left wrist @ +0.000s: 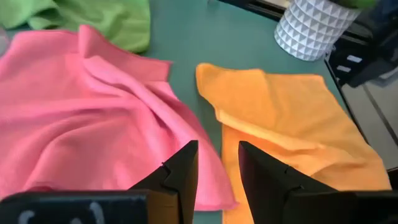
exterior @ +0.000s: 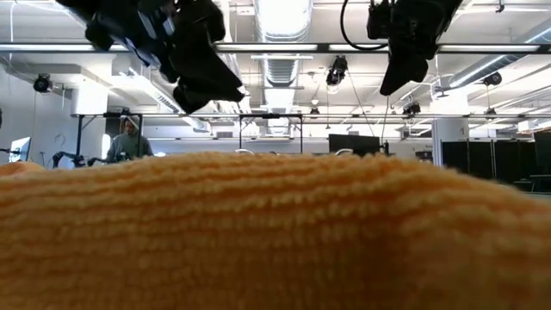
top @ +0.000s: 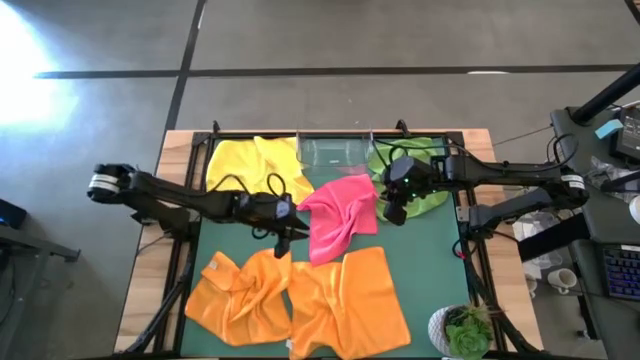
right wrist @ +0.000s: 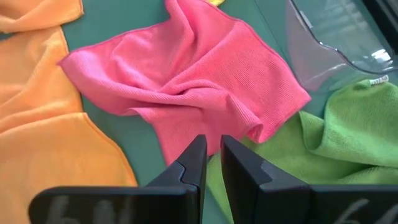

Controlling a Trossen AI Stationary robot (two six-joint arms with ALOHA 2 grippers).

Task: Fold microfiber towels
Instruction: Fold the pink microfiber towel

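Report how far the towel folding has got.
Done: nothing; the yellow towel, green towel, pink towel and both orange towels lie crumpled or spread flat, none folded.
In hand: the left gripper and right gripper hang empty on either side of the pink towel.
Left: all five folds.

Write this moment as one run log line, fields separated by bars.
left gripper: open, empty, above pink towel | right gripper: slightly open, empty, over green towel | folding: not started
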